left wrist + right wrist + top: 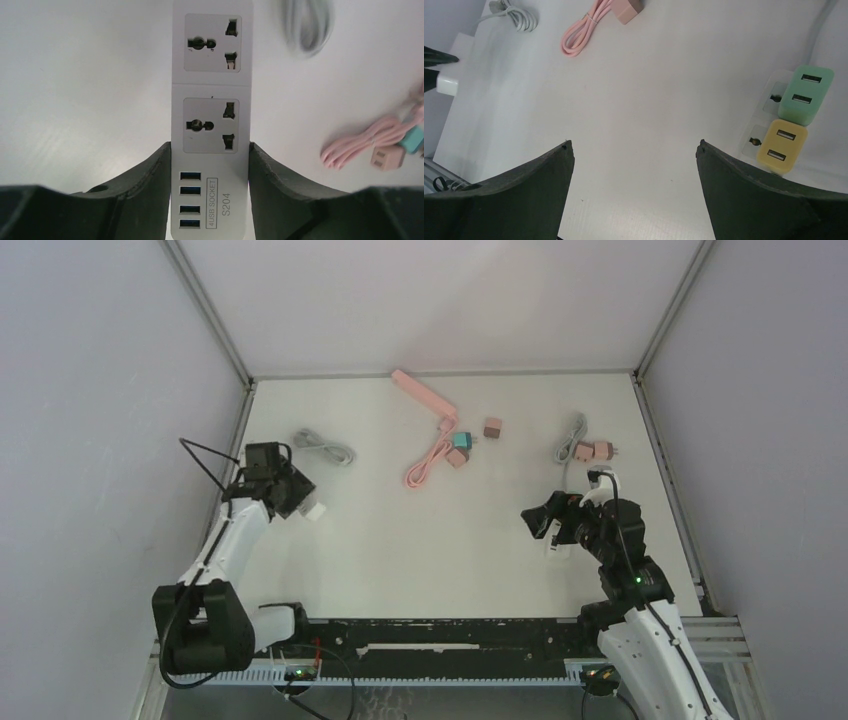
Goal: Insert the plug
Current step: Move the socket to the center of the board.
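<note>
**Left end effector clamps the white power strip; right one spread and empty**

The left end effector (209, 146) is clenched on the white power strip (211, 125). Its two dark fingers (150, 185) press against the strip's long sides, level with the row of four USB ports. The strip runs straight out ahead of the fingers, showing two universal sockets, both vacant. In the top view this end effector (295, 495) sits over the table (420, 570), with a short white end of the strip (315, 510) poking out of it.

Ahead and to the right of the left end effector, well clear of the held strip, lies a coiled pink cable (360, 142). The pink plug (387, 157) rests at its end, just beside a teal adapter (415, 140). A grey cable (305, 25) lies blurred beyond the strip's far end, a little to the right.

The right end effector (634, 145) is released, its fingers (539, 190) wide apart over bare table with nothing between them. Just to its right lies a second white strip (751, 142) carrying a green adapter (806, 95) and a yellow adapter (781, 147), side by side, each with two USB ports. The pink plug (626, 10) lies far ahead of this end effector, well apart from it.
</note>
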Tool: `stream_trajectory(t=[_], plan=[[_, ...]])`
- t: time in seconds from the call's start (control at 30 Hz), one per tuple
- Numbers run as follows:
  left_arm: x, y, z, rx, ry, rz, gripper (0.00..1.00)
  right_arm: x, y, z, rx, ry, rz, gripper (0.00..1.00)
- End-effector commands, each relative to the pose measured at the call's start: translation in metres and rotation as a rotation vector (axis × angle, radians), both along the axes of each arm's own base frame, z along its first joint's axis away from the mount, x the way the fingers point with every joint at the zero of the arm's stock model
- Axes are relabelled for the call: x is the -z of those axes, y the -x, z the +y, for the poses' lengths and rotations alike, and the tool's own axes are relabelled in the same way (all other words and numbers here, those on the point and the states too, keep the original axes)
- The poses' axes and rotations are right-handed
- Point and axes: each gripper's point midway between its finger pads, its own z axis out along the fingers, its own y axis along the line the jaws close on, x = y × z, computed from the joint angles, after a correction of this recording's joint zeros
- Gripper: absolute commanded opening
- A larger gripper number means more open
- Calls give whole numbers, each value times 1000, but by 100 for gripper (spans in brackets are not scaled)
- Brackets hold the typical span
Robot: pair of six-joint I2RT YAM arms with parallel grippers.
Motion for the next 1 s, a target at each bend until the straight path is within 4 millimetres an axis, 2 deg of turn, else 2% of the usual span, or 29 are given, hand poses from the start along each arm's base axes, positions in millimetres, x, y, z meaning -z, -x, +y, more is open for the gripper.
stream_trajectory(t=[0.0, 0.13, 0.37, 0.63, 0.83, 0.97], plan=[[27, 10, -38, 75, 44, 34, 19, -7, -4, 4, -24, -4, -37, 96], [48, 26, -67, 141, 52, 87, 19, -5, -3, 5, -29, -3, -31, 96], [72, 53, -112, 246, 70, 138, 23, -4, -3, 8, -45, -7, -20, 96], [96, 70, -154, 327, 103, 198, 36, -1, -3, 11, -62, -12, -4, 97], [95, 79, -180, 397, 101, 192, 54, -6, -6, 7, -35, 5, 19, 98], [85, 82, -196, 437, 133, 158, 65, -14, -7, 6, -21, 10, 28, 99]])
